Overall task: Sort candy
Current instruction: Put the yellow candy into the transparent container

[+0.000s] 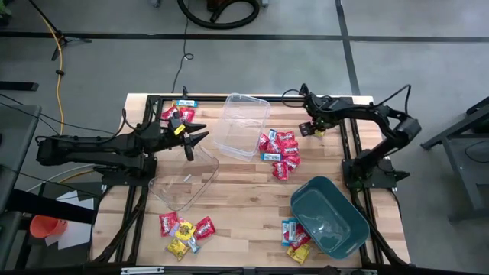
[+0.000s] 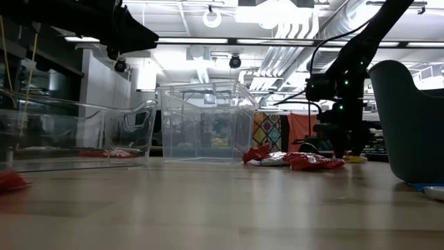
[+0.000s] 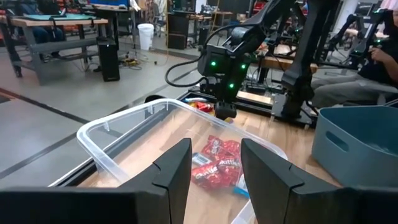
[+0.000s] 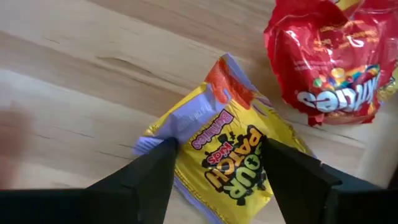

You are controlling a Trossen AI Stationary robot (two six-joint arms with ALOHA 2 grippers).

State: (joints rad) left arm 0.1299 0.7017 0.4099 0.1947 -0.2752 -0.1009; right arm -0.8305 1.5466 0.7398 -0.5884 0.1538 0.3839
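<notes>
Right gripper [image 4: 214, 165] down at far right of the table, fingers spread astride a yellow wrapped candy packet [image 4: 233, 152] lying on the wood, not clamped yet. Left gripper [image 3: 214, 165] parted, empty, above clear plastic tub [image 3: 124, 134].

Yellow candy packet [image 4: 233, 152] with black-and-pink lettering and an orange-red corner; red packet [image 4: 333, 59] beside it with white lettering and multicoloured dots. Teal bin [image 1: 330, 216]. Clear tubs [image 1: 242, 124]. Light wood-grain table [image 1: 244, 198]. Dark claw fingers [image 4: 137, 180].
</notes>
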